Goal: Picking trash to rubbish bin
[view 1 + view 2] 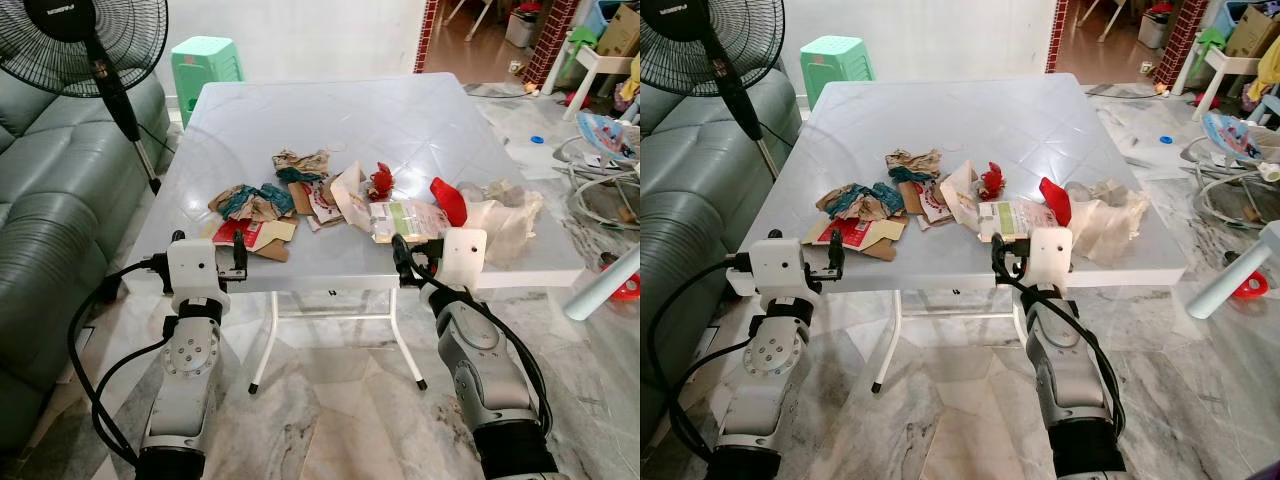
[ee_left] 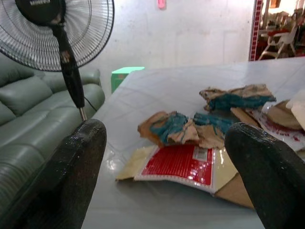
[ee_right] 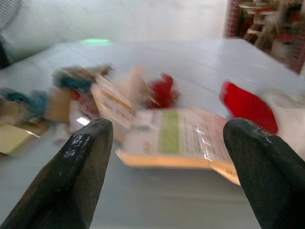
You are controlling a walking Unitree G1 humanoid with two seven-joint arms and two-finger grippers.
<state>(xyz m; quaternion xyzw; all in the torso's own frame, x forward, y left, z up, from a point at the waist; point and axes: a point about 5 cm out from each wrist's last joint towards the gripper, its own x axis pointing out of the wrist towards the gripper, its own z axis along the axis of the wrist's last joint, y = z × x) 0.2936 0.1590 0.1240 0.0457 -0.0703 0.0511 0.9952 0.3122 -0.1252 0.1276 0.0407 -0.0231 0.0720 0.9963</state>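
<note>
- Nearest the camera, the two silver arms rise from the bottom edge of the head views, over a marbled floor (image 1: 330,400).
- The left claw (image 1: 237,262) stands at the near edge of the tabletop (image 1: 330,110), its fingers (image 2: 71,167) spread apart and holding nothing.
- The right claw (image 1: 403,262) stands at the same near edge further right, fingers (image 3: 81,162) likewise apart and empty.
- The left wrist view brings up close what the head views show small: a flat red-and-white carton (image 2: 176,167) lying on brown card, just beyond the left claw.
- Behind that carton lie crumpled brown-and-teal papers (image 2: 178,129), touching it.
- The right wrist view, blurred, shows a printed green-and-white packet (image 3: 176,136) lying flat directly beyond the right claw.
- The head views show the whole spread of trash across the middle of the tabletop: the packet (image 1: 405,218), a small red scrap (image 1: 380,182), a red piece (image 1: 448,200) and a crumpled pale bag (image 1: 505,220) at the right end.
- No rubbish bin can be made out.
- Left of the tabletop stand a grey-green sofa (image 1: 50,230) and a black pedestal fan (image 1: 85,40), both also seen from the left wrist.
- Beyond the far edge is a mint-green stool (image 1: 205,70).
- At the far right, the head views show scattered toys and a white child's table (image 1: 600,65).
</note>
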